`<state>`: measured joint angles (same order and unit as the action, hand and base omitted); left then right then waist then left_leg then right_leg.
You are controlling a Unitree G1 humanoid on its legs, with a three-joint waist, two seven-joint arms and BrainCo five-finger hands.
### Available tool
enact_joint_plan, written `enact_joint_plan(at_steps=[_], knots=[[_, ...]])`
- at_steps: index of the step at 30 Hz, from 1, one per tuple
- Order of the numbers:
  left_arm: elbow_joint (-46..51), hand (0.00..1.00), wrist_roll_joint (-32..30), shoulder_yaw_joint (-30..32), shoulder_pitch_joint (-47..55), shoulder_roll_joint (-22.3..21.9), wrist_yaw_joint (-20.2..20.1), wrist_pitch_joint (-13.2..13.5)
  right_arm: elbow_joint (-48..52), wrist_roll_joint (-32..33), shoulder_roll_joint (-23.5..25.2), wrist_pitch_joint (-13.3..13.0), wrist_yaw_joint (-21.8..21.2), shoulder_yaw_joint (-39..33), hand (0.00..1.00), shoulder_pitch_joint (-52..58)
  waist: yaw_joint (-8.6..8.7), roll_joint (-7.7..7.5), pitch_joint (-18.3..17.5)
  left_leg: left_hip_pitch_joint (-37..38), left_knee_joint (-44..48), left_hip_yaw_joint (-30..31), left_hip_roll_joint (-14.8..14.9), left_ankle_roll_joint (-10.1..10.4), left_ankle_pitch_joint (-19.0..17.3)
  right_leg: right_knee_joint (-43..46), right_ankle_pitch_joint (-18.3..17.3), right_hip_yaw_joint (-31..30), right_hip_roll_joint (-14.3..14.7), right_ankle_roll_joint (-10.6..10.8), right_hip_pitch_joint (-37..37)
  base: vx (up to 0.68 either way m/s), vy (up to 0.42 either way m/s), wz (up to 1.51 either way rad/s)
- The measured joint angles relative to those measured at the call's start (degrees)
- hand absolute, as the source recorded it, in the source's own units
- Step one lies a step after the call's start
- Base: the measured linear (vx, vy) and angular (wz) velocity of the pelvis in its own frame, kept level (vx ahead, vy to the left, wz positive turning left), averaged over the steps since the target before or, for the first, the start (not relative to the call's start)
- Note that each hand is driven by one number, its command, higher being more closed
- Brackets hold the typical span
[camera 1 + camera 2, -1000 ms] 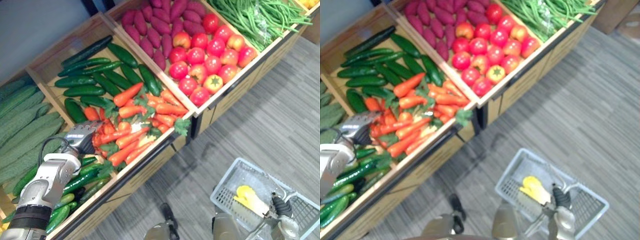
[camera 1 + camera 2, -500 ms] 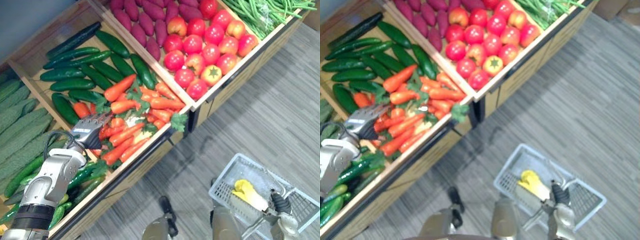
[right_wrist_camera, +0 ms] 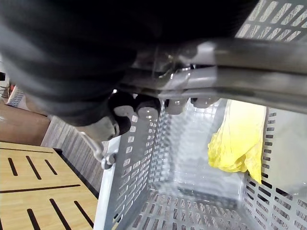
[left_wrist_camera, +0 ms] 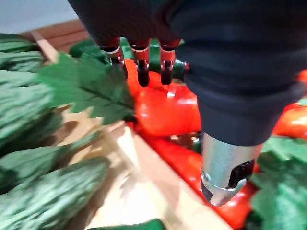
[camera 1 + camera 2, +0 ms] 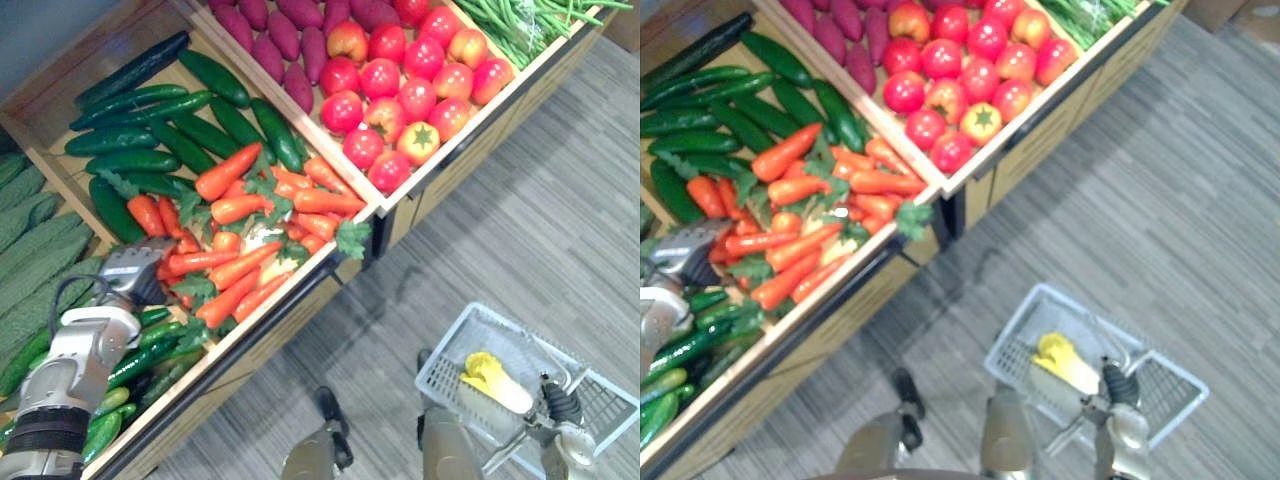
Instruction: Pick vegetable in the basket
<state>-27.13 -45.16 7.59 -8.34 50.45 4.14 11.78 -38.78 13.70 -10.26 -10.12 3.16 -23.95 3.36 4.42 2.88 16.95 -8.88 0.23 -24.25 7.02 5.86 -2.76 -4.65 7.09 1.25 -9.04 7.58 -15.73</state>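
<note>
left hand (image 5: 135, 272) is low over the carrot heap (image 5: 250, 230), at the heap's edge by the wooden divider. its fingers are straight and close together, their dark fingertips (image 4: 142, 76) at one carrot (image 4: 165, 110), gripping nothing. the heaped carrots overlap too much to count. behind them in the same crate (image 5: 292, 300) lie about eleven dark cucumbers (image 5: 135, 160). across the divider are bitter gourds (image 5: 40, 270). the next crate has about seventeen tomatoes (image 5: 418, 98) at its front and sweet potatoes (image 5: 285, 35) behind. right hand (image 3: 125, 109) is curled round the metal handle (image 3: 230, 62) of one basket (image 5: 443, 340), with one yellow leafy vegetable (image 5: 490, 375) inside.
</note>
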Motion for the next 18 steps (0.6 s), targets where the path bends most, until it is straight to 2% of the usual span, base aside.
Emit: enact_joint_plan(at_steps=[1, 5, 10, 14, 18], knots=[[-0.9, 1.0, 0.0, 0.1, 0.2, 0.1, 0.0, 0.0, 0.0, 0.0, 0.0, 0.0, 0.0, 0.0, 1.0, 0.0, -0.01, 0.03, 0.0, 0.0, 0.0, 0.0, 0.0, 0.0, 0.0, 0.0, 0.0, 0.0, 0.0, 0.0, 0.0, 0.0, 0.0, 0.0], [-1.8, 1.0, 0.0, 0.2, 0.5, 0.6, 1.8, 0.8, -0.1, 0.0, 0.0, -0.2, 0.0, 0.3, 1.0, -0.2, -0.13, 0.05, 0.1, -0.2, 0.0, 0.2, 0.0, 0.0, 0.0, 0.0, 0.0, 0.5, -0.1, 0.0, 0.0, 0.0, -0.001, 0.02], [-0.5, 1.0, -0.1, -0.4, -0.9, 0.9, 2.2, 0.8, -0.2, 0.0, -0.1, -0.4, 0.1, 1.0, 1.0, -0.4, 0.18, 0.34, 0.3, -0.3, 0.3, 0.1, 0.1, 0.0, 0.0, 0.0, 0.0, 0.4, 0.0, 0.0, -0.1, 0.0, 0.0, 0.0], [2.4, 1.0, 0.1, -0.7, -1.4, 1.2, 0.8, 0.6, -0.1, 0.1, -0.1, -0.6, 0.0, 1.1, 1.0, -0.4, 0.08, 0.36, 0.3, -0.8, 0.3, 0.3, 0.1, 0.0, 0.0, 0.0, 0.0, 0.3, -0.1, 0.0, -0.5, 0.0, 0.0, 0.01], [0.9, 1.0, 0.1, -0.3, -1.5, 5.2, 0.1, 0.9, -0.1, 0.0, -0.1, -0.6, 0.0, 1.0, 1.0, -0.4, 0.04, 0.36, 0.3, -0.8, 0.4, 0.1, 0.1, 0.0, 0.0, 0.0, 0.0, 0.0, 0.0, 0.0, -0.5, 0.0, 0.0, 0.0]])
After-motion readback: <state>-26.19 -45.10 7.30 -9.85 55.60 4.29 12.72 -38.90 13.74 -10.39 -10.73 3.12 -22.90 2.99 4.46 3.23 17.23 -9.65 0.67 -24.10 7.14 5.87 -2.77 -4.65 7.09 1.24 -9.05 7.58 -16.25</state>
